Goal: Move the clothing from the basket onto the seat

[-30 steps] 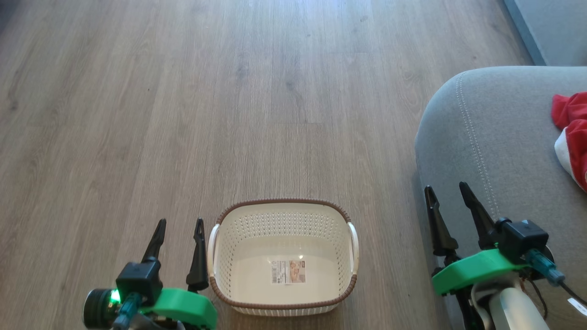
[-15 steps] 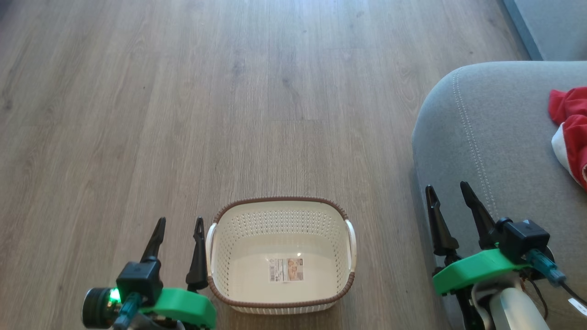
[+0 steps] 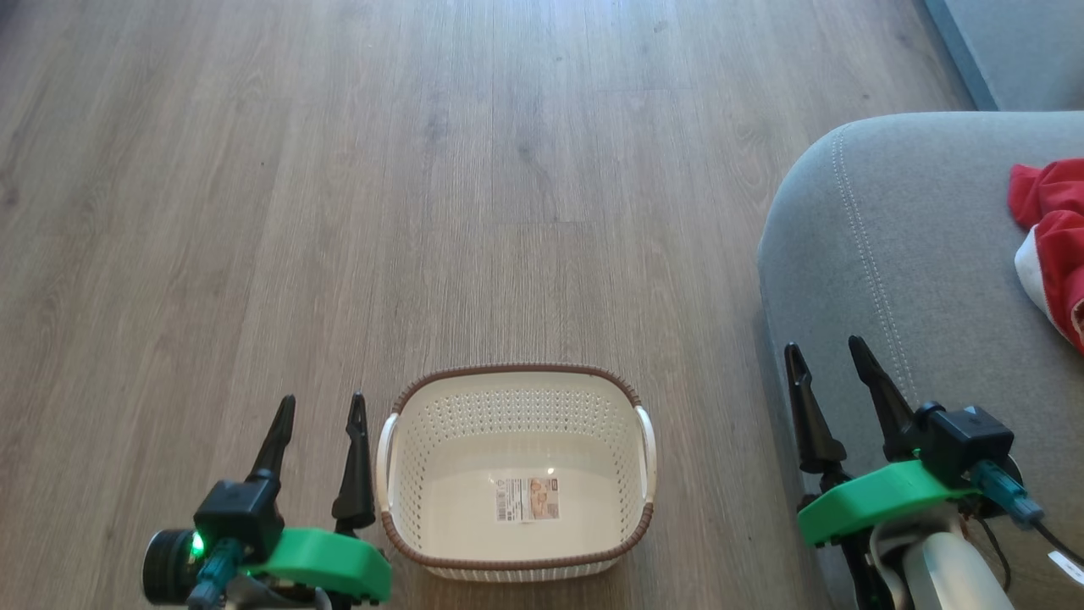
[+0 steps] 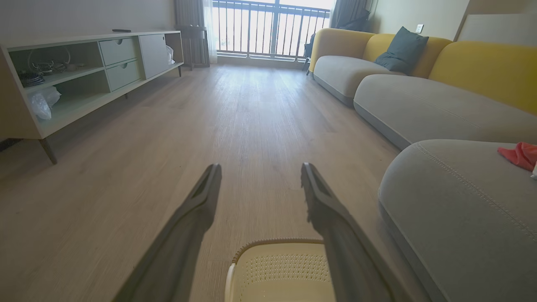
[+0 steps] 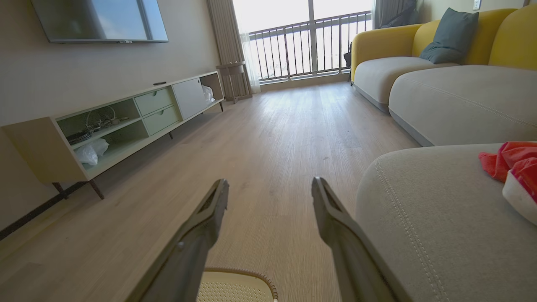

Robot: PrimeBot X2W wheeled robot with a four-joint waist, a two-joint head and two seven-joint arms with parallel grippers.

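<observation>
Left gripper (image 3: 324, 398) and right gripper (image 3: 823, 343) are held open. The clothing (image 3: 1054, 220), partly cropped and apparently bunched, is laid on the seat (image 3: 915, 271); the basket (image 3: 517, 417) is set between them.

Basket (image 3: 517, 415) on the floor (image 3: 423, 169), seat (image 3: 915, 280) to its right with the clothing (image 3: 1054, 237) on it

The basket stands at the near middle of the head view, a label (image 3: 528, 500) on its bottom. The left gripper (image 3: 323, 398) hangs just beside its left handle, and the right gripper (image 3: 823, 345) is well to its right, over the seat's near left edge. A strip of floor lies between basket and seat; the clothing lies far to the right on the seat. In the left wrist view a sofa (image 4: 419, 100) runs behind the seat with a pillow (image 4: 402, 50) on it, a low cabinet (image 4: 84, 84) stands along the left wall, and a railing (image 4: 272, 29) lies at the far end
</observation>
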